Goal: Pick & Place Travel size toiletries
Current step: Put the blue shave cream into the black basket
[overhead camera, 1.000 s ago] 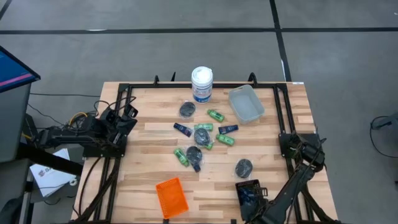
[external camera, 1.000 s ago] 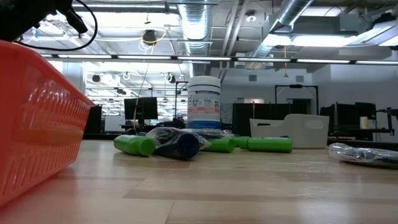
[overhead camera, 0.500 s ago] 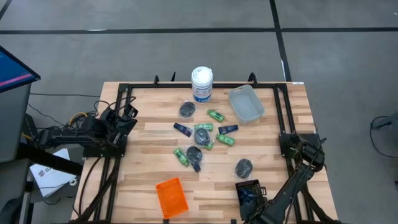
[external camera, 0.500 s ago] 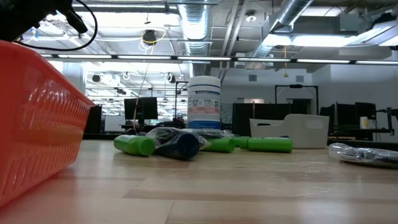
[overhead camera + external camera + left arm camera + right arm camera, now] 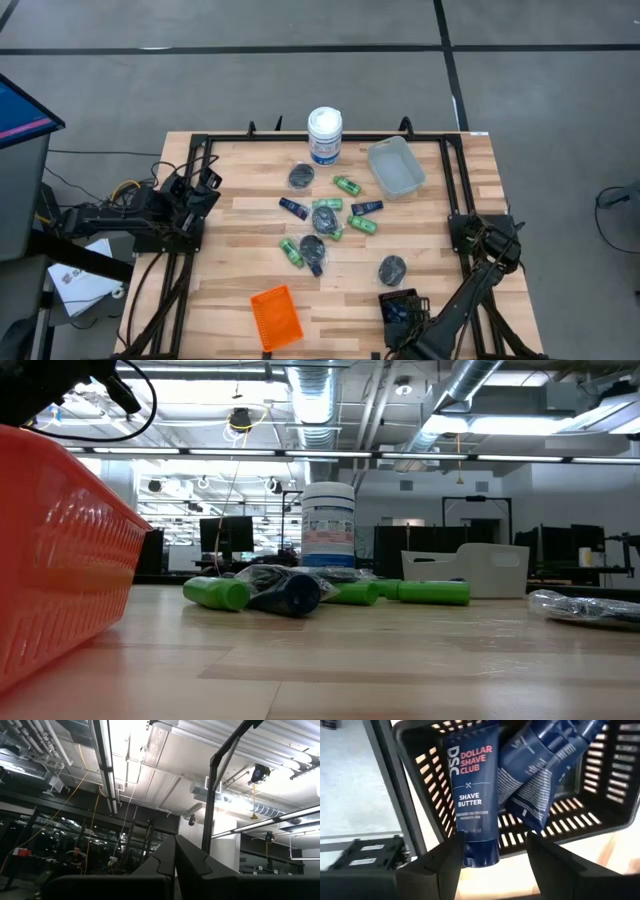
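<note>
High: toiletries clustered mid-table – green bottles point(image 5: 362, 225), wrapped grey pucks point(image 5: 392, 268), flat blue tubes point(image 5: 293, 207). Slatted black tray point(image 5: 397, 309) near right, blue tubes inside.
Low: ribbed orange tray point(image 5: 60, 550) near left.
L wrist: left gripper point(image 5: 175, 862) closed, empty.
R wrist: right gripper point(image 5: 492, 865) open over black tray; smooth "Shave Butter" tube point(image 5: 471, 795) between fingers, grip unclear.

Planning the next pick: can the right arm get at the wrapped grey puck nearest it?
Probably yes. The right pincer is open over the black tray, and the wrapped grey puck lies alone on bare table just beyond the tray, nothing between them.
</note>
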